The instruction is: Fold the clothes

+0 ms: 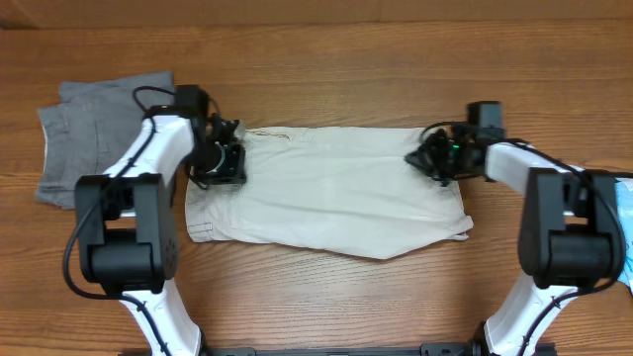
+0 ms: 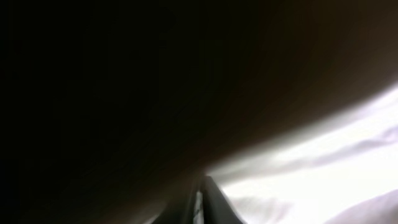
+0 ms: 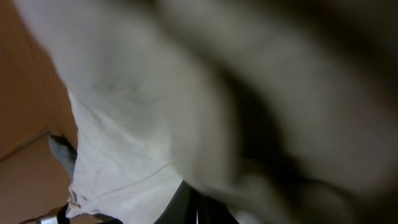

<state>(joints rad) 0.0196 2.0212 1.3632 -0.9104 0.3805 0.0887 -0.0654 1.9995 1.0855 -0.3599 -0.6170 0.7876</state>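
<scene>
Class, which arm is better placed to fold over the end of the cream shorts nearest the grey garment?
Left. The left gripper sits shut on that end of the cream shorts, beside the grey garment; the right gripper holds the opposite end.

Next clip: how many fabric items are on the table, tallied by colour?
cream shorts: 1
grey garment: 1
light-blue item, cut off at the right edge: 1
Total: 3
</scene>
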